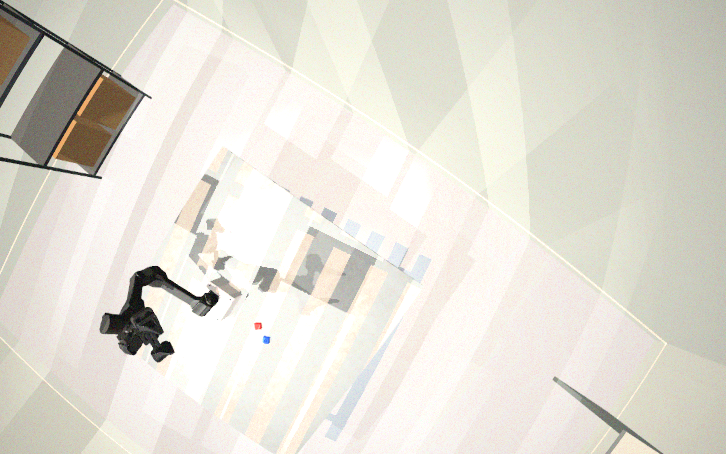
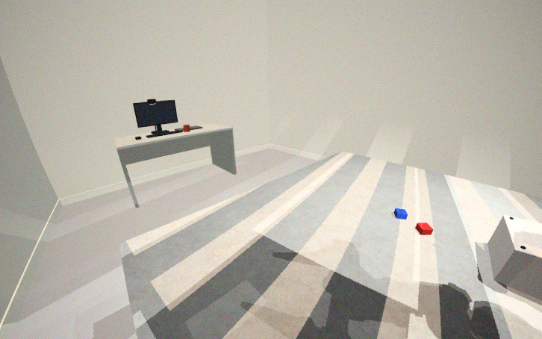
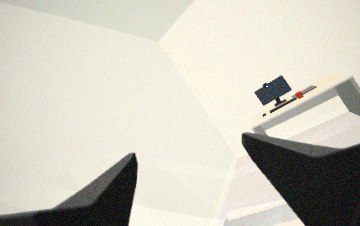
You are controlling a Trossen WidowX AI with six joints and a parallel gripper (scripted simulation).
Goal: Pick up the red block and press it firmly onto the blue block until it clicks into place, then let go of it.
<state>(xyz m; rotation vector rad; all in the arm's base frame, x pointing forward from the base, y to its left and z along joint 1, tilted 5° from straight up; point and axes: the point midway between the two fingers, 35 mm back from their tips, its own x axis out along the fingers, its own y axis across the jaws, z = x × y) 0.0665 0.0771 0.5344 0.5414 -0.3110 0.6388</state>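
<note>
1. Striped light runs over the bench (image 1: 289, 369) (image 2: 359, 240), lower centre of the top view, right side of the exterior view.
2. Red block (image 1: 258, 326) (image 2: 424, 228): lower centre in the top view, right of centre in the exterior; sits near the blue block (image 1: 266, 339) (image 2: 400, 213), w/ a gap between.
3. Tool (image 3: 190, 148): fingers spread wide, nothing btwn them. Wrist view has no blocks in it, so it prob. needs re-aiming first.
4. Handling (my guess): red is light, stiff, hard plastic; won't squash or break easily. Smooth sides may slip if pinched off-centre.
5. Grip: opp. side faces, approx. mid-height, fingers square to the block. Keep the underside free for the click fit.
6. Blue is prob. light too & could skid or tip; line up 1st, press straight down, then let go.
</note>
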